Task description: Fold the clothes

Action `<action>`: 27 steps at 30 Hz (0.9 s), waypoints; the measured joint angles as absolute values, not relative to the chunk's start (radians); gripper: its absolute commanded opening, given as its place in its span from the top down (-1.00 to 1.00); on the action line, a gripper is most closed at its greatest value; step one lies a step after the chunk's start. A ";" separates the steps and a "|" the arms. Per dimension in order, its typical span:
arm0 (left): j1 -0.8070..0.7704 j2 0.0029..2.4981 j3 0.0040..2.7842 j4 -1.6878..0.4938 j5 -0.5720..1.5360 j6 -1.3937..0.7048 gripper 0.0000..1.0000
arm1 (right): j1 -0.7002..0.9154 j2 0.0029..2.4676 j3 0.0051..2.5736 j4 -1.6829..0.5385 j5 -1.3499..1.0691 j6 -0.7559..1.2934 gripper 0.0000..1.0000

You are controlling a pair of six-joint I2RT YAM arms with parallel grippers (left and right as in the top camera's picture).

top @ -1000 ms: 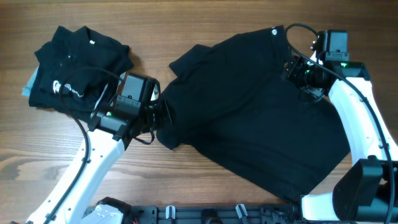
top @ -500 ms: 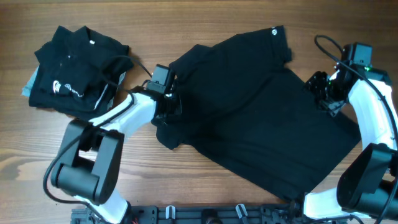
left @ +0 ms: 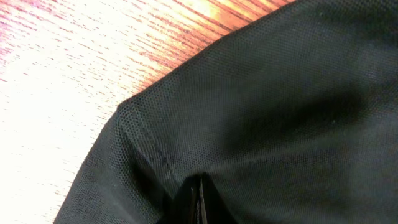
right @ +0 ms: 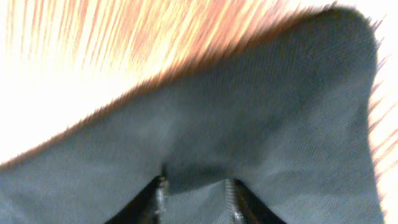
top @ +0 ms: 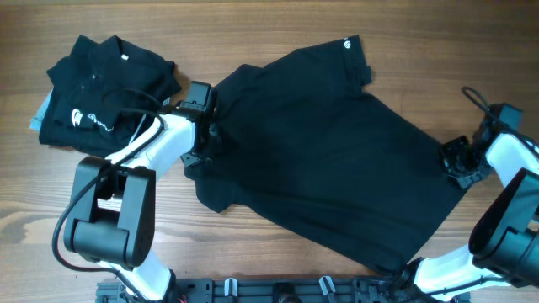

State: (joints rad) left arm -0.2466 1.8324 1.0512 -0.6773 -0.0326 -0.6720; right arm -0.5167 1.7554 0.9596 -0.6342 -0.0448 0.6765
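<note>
A black shirt (top: 337,151) lies spread flat and askew across the middle of the table, with a small white label (top: 347,44) at its top corner. My left gripper (top: 205,139) is shut on its left edge; in the left wrist view the jaws (left: 199,202) pinch the fabric (left: 280,93) near a hemmed corner. My right gripper (top: 455,162) is at the shirt's right edge; in the right wrist view the fingers (right: 196,196) are still open over the fabric (right: 249,112), closing. A second black shirt (top: 105,93) with a white logo lies folded at the back left.
The wooden table (top: 253,25) shows around the shirts. A light blue edge (top: 35,118) sticks out under the folded shirt. The left arm's cable crosses the folded shirt. The arm bases stand at the front edge.
The spread shirt has shifted left. My left gripper moved down and left along its edge. My right gripper moved right and down toward the shirt's right corner.
</note>
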 measured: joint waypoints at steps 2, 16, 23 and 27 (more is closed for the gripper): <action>-0.242 1.829 1.052 -0.677 -0.021 -0.672 0.72 | -0.540 1.767 0.961 -0.571 -0.007 0.717 0.89; -0.256 1.605 1.054 -0.477 0.287 -0.423 0.27 | -0.662 1.815 1.212 -0.333 -0.113 0.500 0.11; -0.332 1.736 1.059 -0.204 0.271 -0.296 0.61 | -0.643 1.608 1.232 -0.489 -0.481 0.490 0.06; -0.334 1.888 1.060 -0.098 0.260 -0.265 0.88 | -0.575 1.580 1.235 -0.640 -0.554 0.455 0.05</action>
